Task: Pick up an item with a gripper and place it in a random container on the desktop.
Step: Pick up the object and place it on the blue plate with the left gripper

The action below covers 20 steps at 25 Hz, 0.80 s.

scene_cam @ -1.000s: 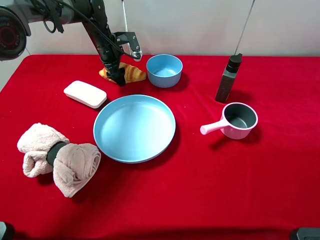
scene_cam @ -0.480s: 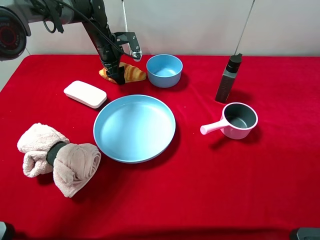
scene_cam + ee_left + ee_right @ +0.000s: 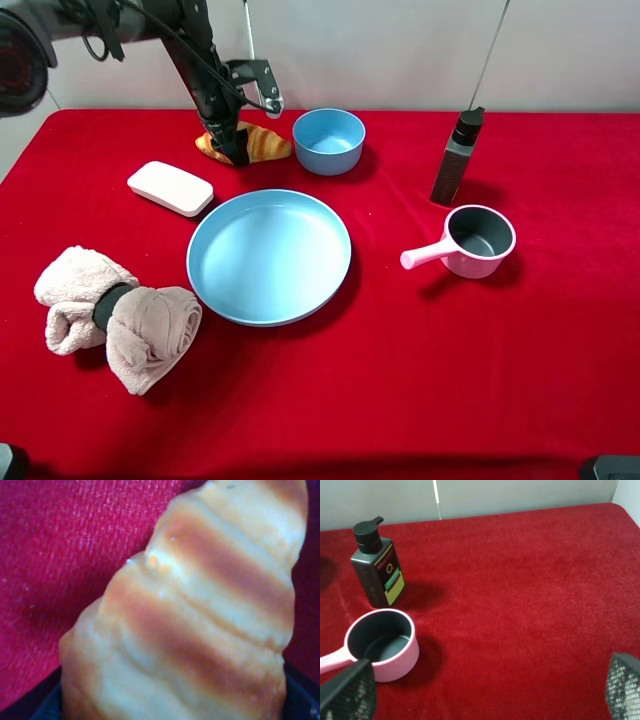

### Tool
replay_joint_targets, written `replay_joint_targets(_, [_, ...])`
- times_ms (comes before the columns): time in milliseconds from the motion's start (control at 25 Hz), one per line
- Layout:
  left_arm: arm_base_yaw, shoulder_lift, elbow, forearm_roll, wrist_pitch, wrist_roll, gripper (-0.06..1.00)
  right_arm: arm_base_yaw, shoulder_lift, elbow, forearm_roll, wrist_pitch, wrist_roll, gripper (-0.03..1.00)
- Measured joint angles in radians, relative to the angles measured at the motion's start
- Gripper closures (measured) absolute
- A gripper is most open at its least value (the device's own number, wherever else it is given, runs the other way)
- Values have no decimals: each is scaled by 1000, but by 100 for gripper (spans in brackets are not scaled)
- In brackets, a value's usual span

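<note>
The croissant (image 3: 264,145), golden-brown with darker baked stripes, sits in the upper left of the high view, just left of the deep blue bowl (image 3: 328,140) and above the plate (image 3: 268,257). The left hand (image 3: 235,152) comes down on it from above. The black fingers cross the pastry left of its middle, so a small tip shows on the left and the larger part on the right. In the left wrist view the croissant (image 3: 200,620) fills nearly the whole picture against red cloth, with dark parts of the hand at its base. The left hand is closed on the croissant. Whether the pastry rests on the table (image 3: 450,380) or hangs just clear of it cannot be told.

The large light-blue plate lies in the centre-left of the high view and carries nothing. A white rounded block (image 3: 170,188) lies to the plate's upper left, near the croissant but apart from it. A rolled pink towel (image 3: 115,315) lies at the lower left.

At the right of the high view stand a dark pump bottle (image 3: 455,160) and, below it, a pink saucepan (image 3: 470,240) with a grey inside.

The right hand (image 3: 485,695) is spread wide, its mesh-textured fingertips (image 3: 345,692) far apart. It holds nothing and looks over the saucepan (image 3: 382,642) and the bottle (image 3: 376,570).
</note>
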Motion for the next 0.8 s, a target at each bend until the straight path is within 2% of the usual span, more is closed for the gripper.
replay_joint_targets(440, [0, -88, -5, 31, 105, -36, 27, 0, 0, 0, 0, 0, 0, 28])
replay_joint_targets(800, [0, -154, -10, 89, 250, -132, 27, 0, 0, 0, 0, 0, 0, 28])
